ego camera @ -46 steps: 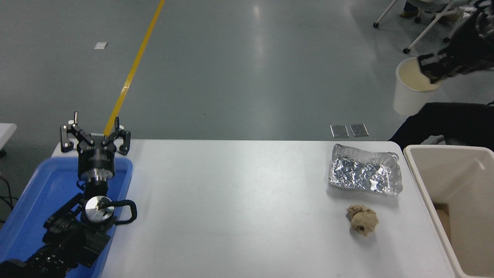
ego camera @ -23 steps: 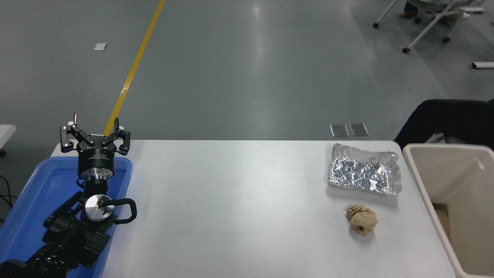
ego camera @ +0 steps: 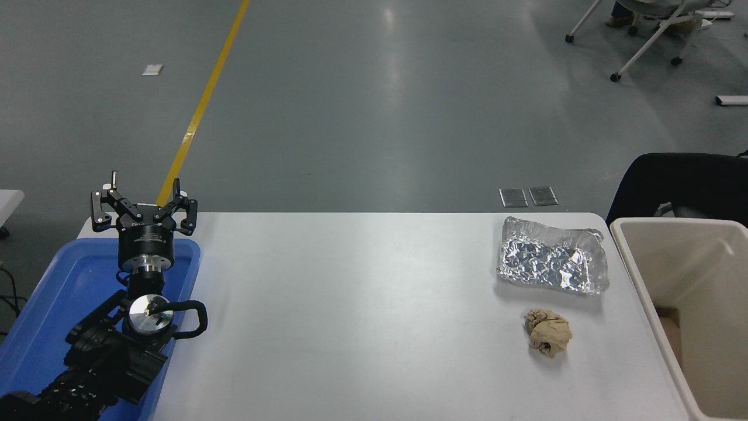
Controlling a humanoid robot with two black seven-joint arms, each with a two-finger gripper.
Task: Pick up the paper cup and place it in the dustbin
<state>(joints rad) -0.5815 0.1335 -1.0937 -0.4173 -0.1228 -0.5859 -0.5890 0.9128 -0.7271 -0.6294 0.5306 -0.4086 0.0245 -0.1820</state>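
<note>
The beige dustbin [ego camera: 643,275] stands at the table's right edge; its open inside shows only part way. The paper cup is out of view. My right gripper and arm are out of view too. My left gripper [ego camera: 143,202] is parked at the lower left over the blue tray [ego camera: 52,292], its fingers open and empty.
A crinkled silver foil tray [ego camera: 552,263] lies at the table's back right, near the dustbin. A crumpled brown paper ball [ego camera: 548,332] lies in front of it. A black chair back [ego camera: 678,181] stands behind the dustbin.
One second ago my right gripper held the paper cup high at the upper right, above the dustbin's far side. Both have since left the picture. The left arm has not moved.
</note>
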